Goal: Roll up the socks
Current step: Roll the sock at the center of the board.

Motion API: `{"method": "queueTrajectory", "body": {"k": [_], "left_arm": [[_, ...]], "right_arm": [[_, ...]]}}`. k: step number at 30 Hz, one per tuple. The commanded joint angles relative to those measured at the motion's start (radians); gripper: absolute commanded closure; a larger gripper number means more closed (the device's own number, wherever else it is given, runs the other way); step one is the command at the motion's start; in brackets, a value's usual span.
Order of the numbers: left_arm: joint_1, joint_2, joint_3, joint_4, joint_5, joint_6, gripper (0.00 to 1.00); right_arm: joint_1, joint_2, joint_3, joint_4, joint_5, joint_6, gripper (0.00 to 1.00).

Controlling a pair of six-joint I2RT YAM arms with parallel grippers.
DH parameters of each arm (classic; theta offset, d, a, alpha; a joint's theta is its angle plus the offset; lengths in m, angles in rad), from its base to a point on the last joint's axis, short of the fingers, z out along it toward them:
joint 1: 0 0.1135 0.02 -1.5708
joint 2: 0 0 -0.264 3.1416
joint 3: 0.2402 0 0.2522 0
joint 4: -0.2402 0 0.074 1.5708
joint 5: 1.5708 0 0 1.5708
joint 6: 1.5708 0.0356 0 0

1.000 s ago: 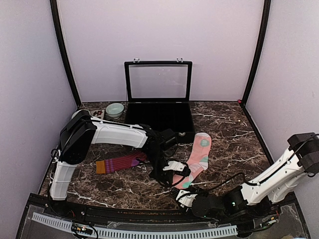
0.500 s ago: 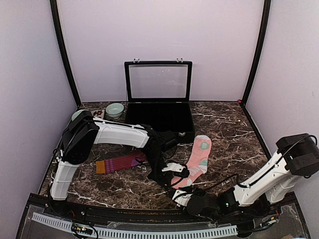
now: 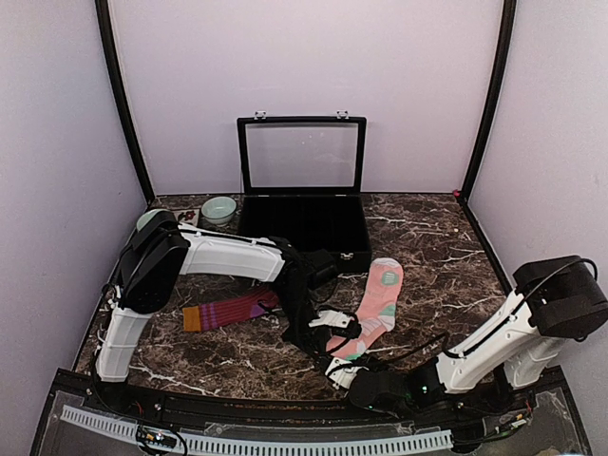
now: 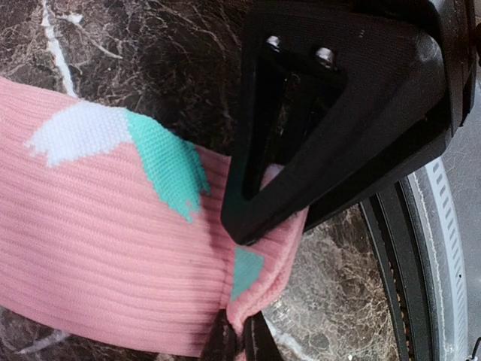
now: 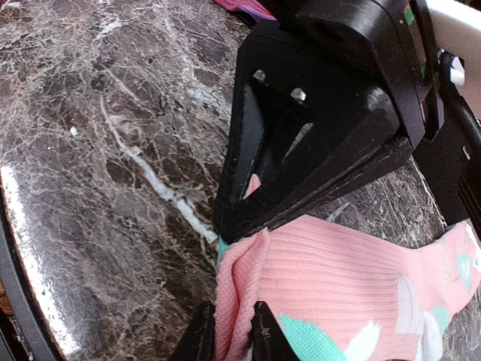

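The salmon-pink sock (image 3: pixel 380 296) with mint and white patches lies right of centre, its cuff nearest me. My left gripper (image 3: pixel 334 334) and right gripper (image 3: pixel 346 365) meet at that cuff from opposite sides. In the left wrist view my left gripper (image 4: pixel 240 327) is shut on the folded cuff edge of the pink sock (image 4: pixel 98 226), with the right gripper's black body just above it. In the right wrist view my right gripper (image 5: pixel 231 325) is partly open around a bunched fold of the same cuff (image 5: pixel 331 271). The maroon striped sock (image 3: pixel 233 310) with an orange cuff lies flat to the left.
An open black case (image 3: pixel 302 228) with its glass lid upright stands at the back centre. A mint bowl (image 3: pixel 218 208) sits at the back left. The black front rail (image 3: pixel 256 418) runs close in front of the cuff. Purple walls enclose the table.
My right arm has slid left along the front edge and its elbow has swung in. The pink sock has shifted slightly. My left arm has barely moved.
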Motion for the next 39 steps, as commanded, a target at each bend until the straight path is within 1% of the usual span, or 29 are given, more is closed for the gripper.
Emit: {"method": "queueTrajectory", "body": {"k": [1,5,10,13,20,25,31,34,35,38,39], "left_arm": [[-0.002,0.043,-0.025,-0.037,-0.1,-0.017,1.0],[-0.002,0.042,-0.019,-0.008,-0.114,-0.041,1.0],[0.0,0.04,-0.033,0.006,-0.113,-0.031,1.0],[0.0,0.042,-0.046,0.006,-0.11,-0.013,1.0],[0.0,0.042,-0.028,-0.044,-0.107,0.015,1.0],[0.0,0.042,-0.035,-0.058,-0.108,0.017,1.0],[0.0,0.042,-0.032,-0.074,-0.093,0.032,1.0],[0.0,0.042,-0.028,-0.08,-0.098,0.038,1.0],[0.0,0.042,-0.027,-0.081,-0.101,0.039,0.99],[0.001,0.041,-0.018,-0.081,-0.11,0.035,0.91],[0.004,0.039,-0.014,-0.081,-0.11,0.031,0.88]], "right_arm": [[0.002,-0.014,0.023,-0.014,0.01,0.094,0.84],[0.014,-0.059,0.039,-0.052,0.057,0.113,0.75],[0.005,-0.085,0.032,-0.045,0.048,0.143,0.68],[0.007,-0.091,0.026,-0.03,0.034,0.162,0.68],[0.007,-0.053,0.039,0.0,0.02,0.125,0.69],[0.007,-0.014,0.024,0.038,0.038,0.124,0.74],[0.007,0.005,-0.007,0.057,0.059,0.17,0.76],[0.004,-0.006,-0.024,0.064,0.069,0.202,0.84],[0.004,-0.008,-0.029,0.067,0.068,0.214,0.88],[-0.002,-0.008,-0.02,0.053,0.058,0.233,0.99],[-0.003,-0.007,-0.015,0.043,0.053,0.24,1.0]]}}
